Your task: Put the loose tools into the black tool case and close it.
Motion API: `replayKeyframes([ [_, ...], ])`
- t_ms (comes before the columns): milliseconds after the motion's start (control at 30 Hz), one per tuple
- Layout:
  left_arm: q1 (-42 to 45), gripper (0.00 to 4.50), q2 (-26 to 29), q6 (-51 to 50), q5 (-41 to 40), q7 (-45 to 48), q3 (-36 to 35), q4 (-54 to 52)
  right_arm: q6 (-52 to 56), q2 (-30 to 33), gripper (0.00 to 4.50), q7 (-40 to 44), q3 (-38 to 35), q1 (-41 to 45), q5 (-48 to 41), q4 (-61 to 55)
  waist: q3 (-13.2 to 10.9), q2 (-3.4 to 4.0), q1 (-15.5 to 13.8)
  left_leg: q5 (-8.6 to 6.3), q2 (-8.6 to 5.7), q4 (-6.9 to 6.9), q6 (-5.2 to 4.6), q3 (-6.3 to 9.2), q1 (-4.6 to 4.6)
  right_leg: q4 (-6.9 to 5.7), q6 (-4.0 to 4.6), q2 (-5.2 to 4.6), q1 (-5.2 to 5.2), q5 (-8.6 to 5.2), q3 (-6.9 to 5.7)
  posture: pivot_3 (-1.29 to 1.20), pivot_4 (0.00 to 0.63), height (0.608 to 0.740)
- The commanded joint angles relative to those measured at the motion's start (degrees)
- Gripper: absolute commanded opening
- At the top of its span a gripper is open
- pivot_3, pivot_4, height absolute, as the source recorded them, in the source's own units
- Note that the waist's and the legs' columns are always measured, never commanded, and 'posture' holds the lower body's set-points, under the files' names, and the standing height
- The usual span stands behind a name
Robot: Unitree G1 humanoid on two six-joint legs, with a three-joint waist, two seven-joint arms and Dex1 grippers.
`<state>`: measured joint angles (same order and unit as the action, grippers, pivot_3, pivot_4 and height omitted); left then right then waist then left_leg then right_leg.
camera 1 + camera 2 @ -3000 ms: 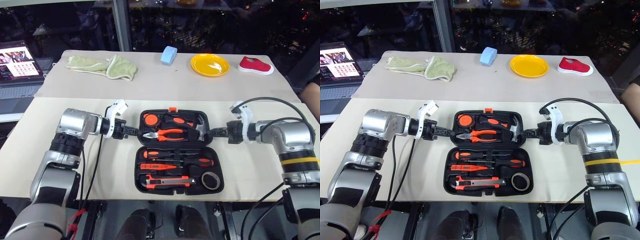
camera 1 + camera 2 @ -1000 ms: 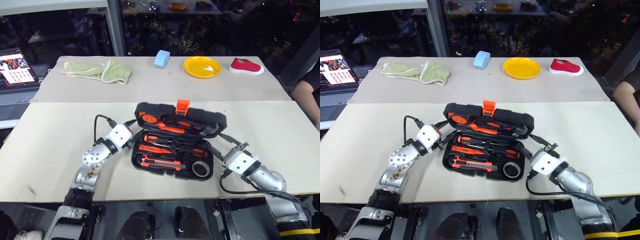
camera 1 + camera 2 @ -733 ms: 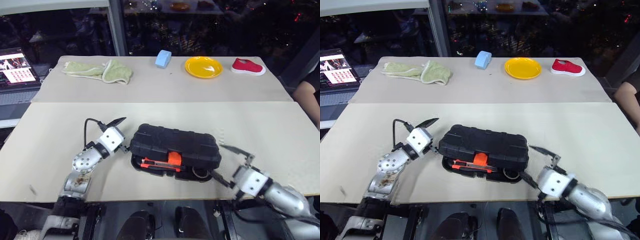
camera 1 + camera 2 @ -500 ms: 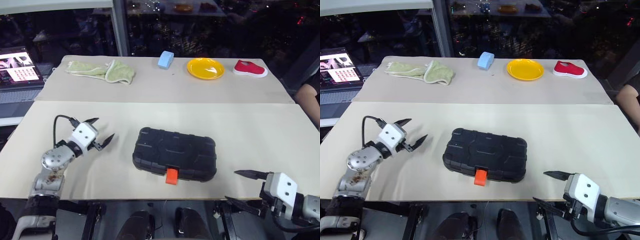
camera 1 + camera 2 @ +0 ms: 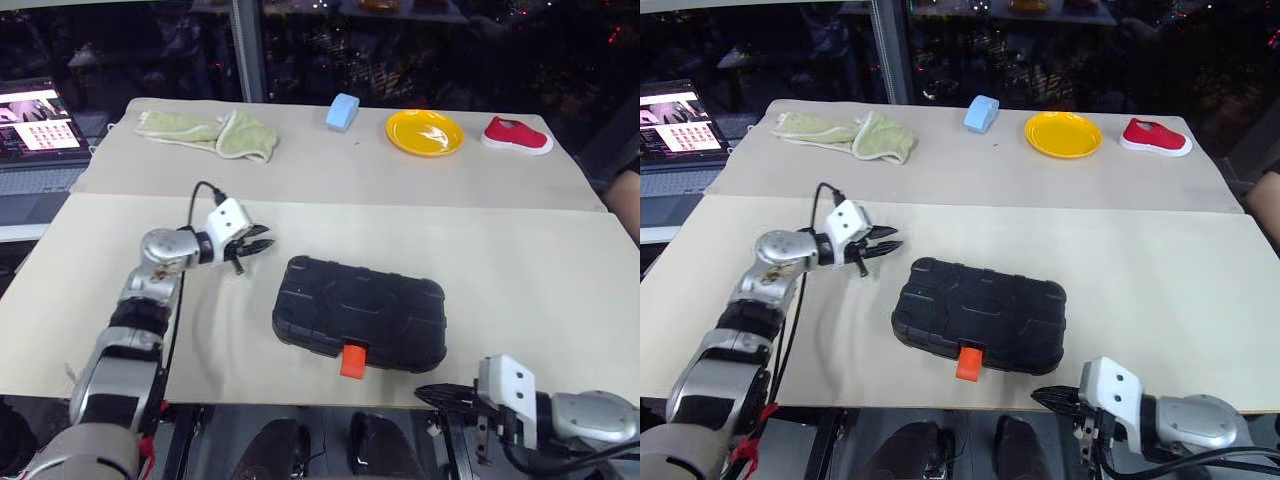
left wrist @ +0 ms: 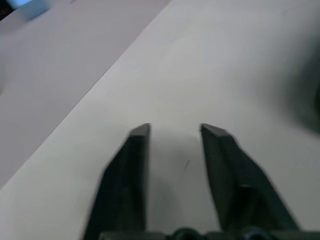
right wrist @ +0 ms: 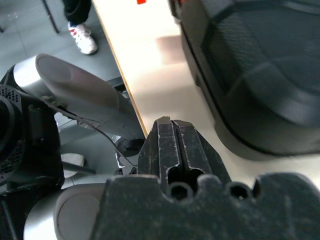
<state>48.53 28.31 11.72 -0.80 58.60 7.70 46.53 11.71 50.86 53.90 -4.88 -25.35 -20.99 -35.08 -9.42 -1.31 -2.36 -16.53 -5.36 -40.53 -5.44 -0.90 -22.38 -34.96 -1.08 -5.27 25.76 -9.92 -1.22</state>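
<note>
We find the black tool case (image 5: 360, 314) shut, lid ribbed, orange latch (image 5: 352, 361) protruding, lying near the tabletop (image 5: 520, 270) front edge. Left hand (image 5: 258, 250) hovers beside its corner, fingers slightly parted, empty. Right hand (image 7: 173, 145) closed, empty, at the edge.

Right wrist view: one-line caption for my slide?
Right gripper, jaws shut, beside the closed black tool case at the table's near edge.

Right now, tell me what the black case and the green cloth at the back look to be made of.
The case looks like moulded hard plastic: matt black, with raised ribbed panels and an orange latch. The green cloth looks like soft towelling, lying crumpled and folded; its weave is too small to tell.
</note>
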Motion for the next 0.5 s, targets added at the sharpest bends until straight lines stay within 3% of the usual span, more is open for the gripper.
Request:
replayKeyframes([
  [33, 4.59, 0.07, -1.83, 3.42, 1.16, 2.16, 0.95, 4.56, 0.85, -0.72, 0.00, -0.55, 1.56, 2.63, 1.35, 0.65, 0.00, -0.01, 0.05, 0.00, 0.00, -0.06, 0.00, 0.00, -0.05, -0.03, 0.00, -0.02, 0.04, 0.00, -0.03, 0.00, 0.150, 0.732],
  [233, 7.27, 0.07, -5.33, 4.20, 2.62, 8.98, 4.29, 5.96, 1.29, -1.47, 0.00, -2.59, 6.53, 10.95, 7.96, 6.61, -0.01, -0.02, 0.16, -0.01, 0.02, -0.29, -0.01, 0.01, -0.06, -0.06, -0.08, -0.02, -0.07, 0.05, 0.08, 0.00, 0.150, 0.732],
  [500, -1.02, 0.07, -0.09, 0.30, 0.81, 27.19, 9.21, -9.37, -0.12, -3.70, 0.00, -6.33, 5.16, 21.49, 12.05, 16.06, -0.01, -0.06, 1.82, -0.01, 0.07, -0.34, -0.05, 0.00, -0.01, -0.10, -0.01, 0.01, -0.10, 0.13, 0.24, 0.00, 0.150, 0.732],
])
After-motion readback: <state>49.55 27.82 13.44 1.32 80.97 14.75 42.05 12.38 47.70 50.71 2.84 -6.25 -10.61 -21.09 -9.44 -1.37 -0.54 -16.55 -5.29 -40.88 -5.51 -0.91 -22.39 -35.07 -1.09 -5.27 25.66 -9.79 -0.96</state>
